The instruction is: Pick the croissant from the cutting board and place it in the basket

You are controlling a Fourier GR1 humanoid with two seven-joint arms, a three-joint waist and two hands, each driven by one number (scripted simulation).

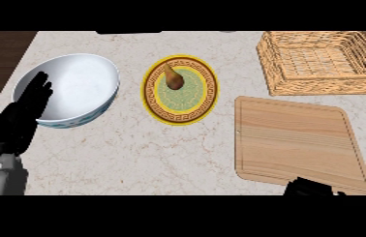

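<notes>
a small brown pointed pear [172, 75] lies on the round yellow plate with a green centre [180, 90], left of the bare pale wooden cutting board [295, 143], not on it. the woven wicker basket [314, 62] sits just beyond the board. a white bowl [71, 89] is far left of the board. the left hand [25, 110] rests open, fingers straight, by the bowl. the right hand [309, 188] shows at the board's near edge; its fingers cannot be made out.
</notes>
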